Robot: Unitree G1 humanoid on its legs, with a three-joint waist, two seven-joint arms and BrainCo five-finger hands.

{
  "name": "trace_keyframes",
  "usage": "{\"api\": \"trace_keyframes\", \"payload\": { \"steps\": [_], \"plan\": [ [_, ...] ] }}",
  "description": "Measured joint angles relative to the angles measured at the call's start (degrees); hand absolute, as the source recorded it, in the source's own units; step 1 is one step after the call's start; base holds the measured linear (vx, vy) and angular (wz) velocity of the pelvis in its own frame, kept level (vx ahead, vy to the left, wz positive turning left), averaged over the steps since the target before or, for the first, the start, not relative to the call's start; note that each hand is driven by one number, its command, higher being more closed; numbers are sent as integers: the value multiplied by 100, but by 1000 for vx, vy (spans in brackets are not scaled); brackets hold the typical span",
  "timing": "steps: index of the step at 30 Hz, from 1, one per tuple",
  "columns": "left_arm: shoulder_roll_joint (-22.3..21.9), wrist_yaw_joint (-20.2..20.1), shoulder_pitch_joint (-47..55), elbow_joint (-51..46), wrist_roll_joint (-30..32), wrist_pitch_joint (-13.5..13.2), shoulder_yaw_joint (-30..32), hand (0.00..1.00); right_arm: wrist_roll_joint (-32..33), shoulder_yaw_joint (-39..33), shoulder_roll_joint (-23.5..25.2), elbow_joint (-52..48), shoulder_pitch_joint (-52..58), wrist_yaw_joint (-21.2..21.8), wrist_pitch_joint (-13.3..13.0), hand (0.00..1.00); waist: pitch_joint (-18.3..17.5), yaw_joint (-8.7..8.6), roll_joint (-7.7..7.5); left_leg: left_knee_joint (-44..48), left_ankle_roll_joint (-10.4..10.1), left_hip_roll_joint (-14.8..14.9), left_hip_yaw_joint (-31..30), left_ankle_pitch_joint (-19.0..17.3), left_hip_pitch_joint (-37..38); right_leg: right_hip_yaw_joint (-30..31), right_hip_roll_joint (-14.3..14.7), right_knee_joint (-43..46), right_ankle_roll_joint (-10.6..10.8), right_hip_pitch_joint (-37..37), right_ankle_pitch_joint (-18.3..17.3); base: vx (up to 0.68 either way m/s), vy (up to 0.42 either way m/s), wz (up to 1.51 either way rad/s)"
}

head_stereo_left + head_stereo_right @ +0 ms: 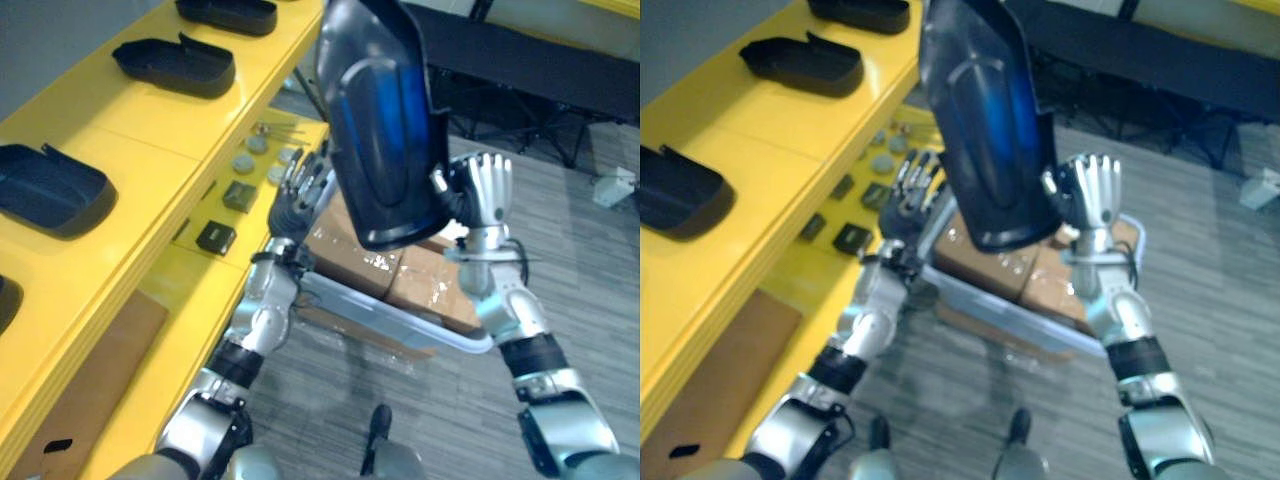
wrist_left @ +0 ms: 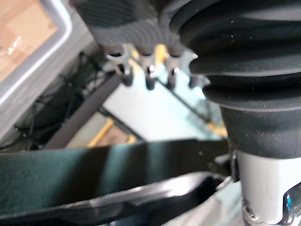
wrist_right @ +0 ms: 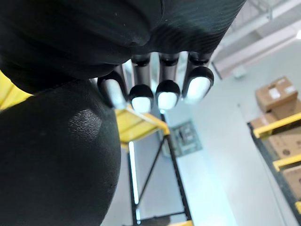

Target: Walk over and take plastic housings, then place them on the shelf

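The plastic housing (image 1: 385,120) is hanging in the air between the two hands, just beside the top edge of the yellow shelf (image 1: 150,140). It is standing on end: its long axis is running up and away from the robot, its squarer end is pointing down toward the cardboard box (image 1: 400,280), and its broad face with the raised oval panel is facing the head camera. The right hand is gripping its right long edge, and the left hand (image 1: 300,190) is open beside it. The right thumb and fingers are pinching the edge rather than curling round the shell. Other housings (image 1: 175,65) are lying flat on the shelf.
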Motion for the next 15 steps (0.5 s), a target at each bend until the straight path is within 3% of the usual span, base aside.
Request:
{"api": "trace_keyframes", "payload": {
  "steps": [11, 12, 15],
  "plan": [
    [-19, -73, -1, -33, 158, 162, -19, 0, -62, 287, 172, -176, 191, 237, -84, 100, -1, 30, 2, 5, 16, -16, -6, -14, 81, -4, -18, -1, 2, 88, 0, 0, 0, 0],
    [-9, -67, 1, -34, 295, 216, -35, 100, -60, 289, 173, -163, 210, 239, -82, 100, -1, 35, 2, 6, 16, -20, -7, -14, 81, -4, -22, -1, 2, 87, 0, 0, 0, 0],
    [24, -24, 8, -58, 463, 344, -40, 100, -58, 290, 172, -107, 250, 239, -82, 100, -2, 40, 3, 6, 16, -27, -8, -14, 82, -6, -30, -2, 2, 87, 0, 0, 0, 0]
  ]
}}
